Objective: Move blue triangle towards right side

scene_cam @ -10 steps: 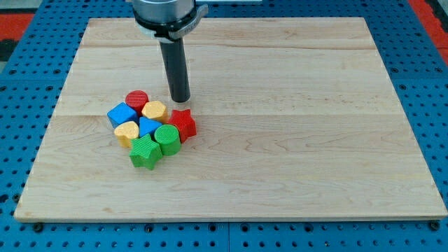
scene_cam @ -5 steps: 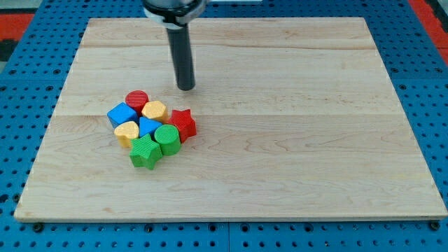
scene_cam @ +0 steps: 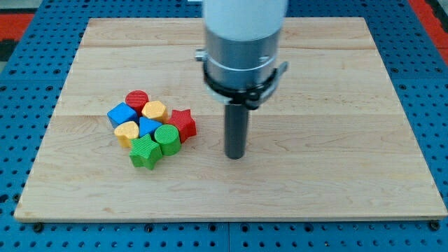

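The blue triangle (scene_cam: 148, 127) sat in the middle of a tight cluster of blocks on the view's left half of the wooden board (scene_cam: 336, 175), hemmed in on nearly every side. Above it, toward the view's top, lay the yellow hexagon-like block (scene_cam: 154, 110), and above that to the left the red cylinder (scene_cam: 137, 99). The blue cube (scene_cam: 122, 114) stood at the cluster's left edge, with the yellow heart-shaped block (scene_cam: 127, 131) just below it and touching the triangle's left side. Below the triangle were the green cylinder (scene_cam: 167, 138) and, further toward the view's bottom left, a second green block (scene_cam: 145, 152) whose exact shape I could not make out. The red star (scene_cam: 183, 123) formed the cluster's right edge, just beside the triangle and the green cylinder.

My tip (scene_cam: 236, 156) rested on bare wood to the view's right of the whole cluster, near the red star but clearly apart from it, and a little lower in the view than the star. It touched no block. The red star and the green cylinder lay between the tip and the blue triangle.

The arm carried no jaws at all, only the straight dark rod under its grey collar, so nothing was held. The board lay on a blue pegboard surface (scene_cam: 28, 140), with a strip of red (scene_cam: 14, 21) showing at the view's top left corner.
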You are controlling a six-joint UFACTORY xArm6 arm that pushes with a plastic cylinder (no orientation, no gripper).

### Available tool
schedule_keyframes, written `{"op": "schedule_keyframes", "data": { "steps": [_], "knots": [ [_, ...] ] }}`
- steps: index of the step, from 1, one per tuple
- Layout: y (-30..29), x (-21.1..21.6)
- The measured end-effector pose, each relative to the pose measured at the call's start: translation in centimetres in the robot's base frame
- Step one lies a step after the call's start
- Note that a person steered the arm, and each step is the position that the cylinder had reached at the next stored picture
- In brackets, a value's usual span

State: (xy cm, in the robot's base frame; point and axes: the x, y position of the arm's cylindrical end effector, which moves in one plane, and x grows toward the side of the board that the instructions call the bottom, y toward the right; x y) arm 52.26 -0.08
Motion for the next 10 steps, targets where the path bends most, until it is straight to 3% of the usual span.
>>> {"op": "schedule_keyframes", "data": {
  "steps": [1, 2, 4, 5, 7, 10],
  "knots": [
    [-2.0, 4.6],
    [-10.5, 3.9],
    [-11.3, -5.9],
    [-10.1, -7.0],
    [-12.9, -5.3],
    [-15.2, -16.7]
  ]
}}
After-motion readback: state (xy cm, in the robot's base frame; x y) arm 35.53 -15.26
